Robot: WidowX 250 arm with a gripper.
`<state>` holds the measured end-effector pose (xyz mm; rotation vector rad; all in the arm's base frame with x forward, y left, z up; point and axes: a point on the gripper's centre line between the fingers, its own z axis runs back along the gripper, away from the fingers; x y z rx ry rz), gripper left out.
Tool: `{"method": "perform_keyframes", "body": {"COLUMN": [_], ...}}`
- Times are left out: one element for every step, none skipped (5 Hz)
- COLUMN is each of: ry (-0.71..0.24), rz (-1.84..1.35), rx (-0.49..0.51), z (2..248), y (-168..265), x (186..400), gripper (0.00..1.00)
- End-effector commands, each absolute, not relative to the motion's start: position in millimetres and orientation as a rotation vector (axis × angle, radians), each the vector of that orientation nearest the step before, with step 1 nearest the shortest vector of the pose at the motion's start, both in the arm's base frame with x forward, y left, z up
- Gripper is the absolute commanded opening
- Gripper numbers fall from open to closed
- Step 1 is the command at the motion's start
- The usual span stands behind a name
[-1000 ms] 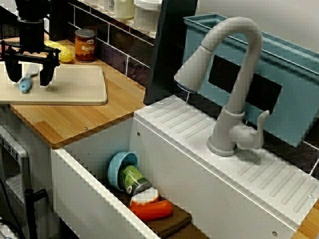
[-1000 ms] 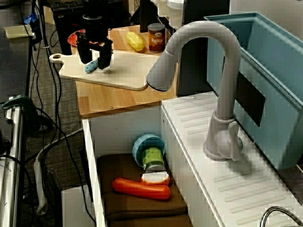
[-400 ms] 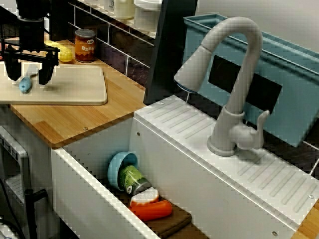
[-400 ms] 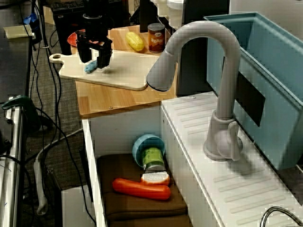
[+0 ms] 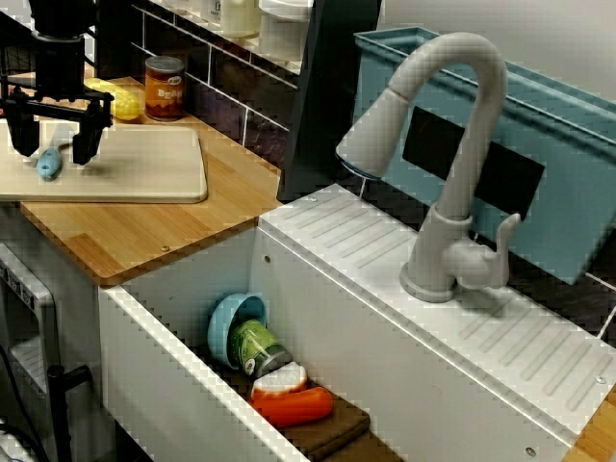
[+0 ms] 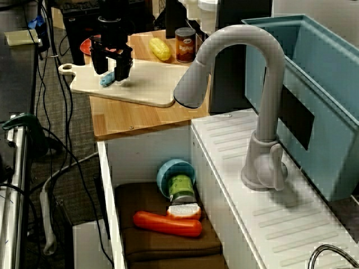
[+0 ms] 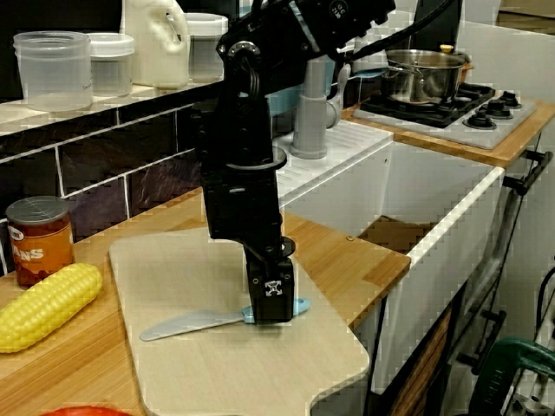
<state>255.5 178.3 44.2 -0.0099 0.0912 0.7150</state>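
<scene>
Black claw (image 5: 53,144) hangs low over the pale cutting board (image 5: 144,168), its fingers spread apart on either side of the blue handle of a small knife (image 7: 184,325). That tool lies flat on the board, its grey blade pointing toward the corn cob (image 7: 43,305); whether the fingertips touch the handle cannot be told. A red-labelled can (image 7: 35,241) stands by the corn, and well apart, in the sink (image 6: 146,150) below the grey faucet (image 6: 263,84), a blue bowl (image 6: 171,168), a green jar (image 6: 182,188) and a carrot (image 6: 168,224) lie on a brown cloth (image 6: 146,238).
</scene>
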Motion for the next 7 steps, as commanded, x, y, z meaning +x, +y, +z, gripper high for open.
{"method": "perform_keyframes", "body": {"ry": [0.058,0.061,0.062,0.066,0.07,0.068,0.063], "rz": [0.722,0.728,0.732,0.735,0.736,0.736,0.729], "rx": [-0.001,-0.004,-0.003,-0.003,0.004,0.003,0.001], "z": [55.1,54.0,52.6,51.9,50.1,50.2,50.7], "y": [190.5,191.6,191.3,189.8,188.1,188.5,187.2], "x": [259.3,259.7,260.7,261.5,262.7,263.1,260.8], "gripper": [1.0,1.0,1.0,1.0,1.0,0.54,0.0]}}
